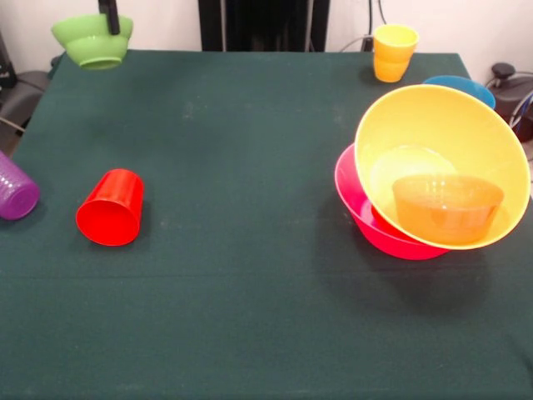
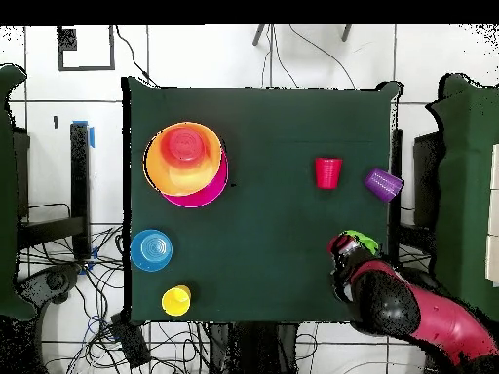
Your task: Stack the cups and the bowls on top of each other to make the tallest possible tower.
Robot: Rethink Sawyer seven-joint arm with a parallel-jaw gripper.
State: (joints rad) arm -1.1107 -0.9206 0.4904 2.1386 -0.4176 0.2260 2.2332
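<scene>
My gripper [image 1: 109, 18] is up in the air at the table's far left corner, shut on the rim of a light green bowl [image 1: 92, 42], one dark finger inside it. From above, the green bowl [image 2: 360, 238] peeks out beside the gripper [image 2: 345, 247]. The tower is a large yellow-orange bowl [image 1: 441, 142] tilted in a pink bowl [image 1: 366, 218], with a small orange bowl [image 1: 447, 208] inside. A red cup [image 1: 111, 208] and a purple cup [image 1: 15, 192] lie on their sides at the left. A yellow cup [image 1: 394, 52] stands upright at the far right.
A blue bowl [image 1: 462, 86] sits behind the tower, partly hidden by it. The overhead view shows the blue bowl [image 2: 151, 249] and yellow cup [image 2: 176, 300] near one table edge, and the red arm [image 2: 429, 321] reaching in over the corner. Cables lie around the table.
</scene>
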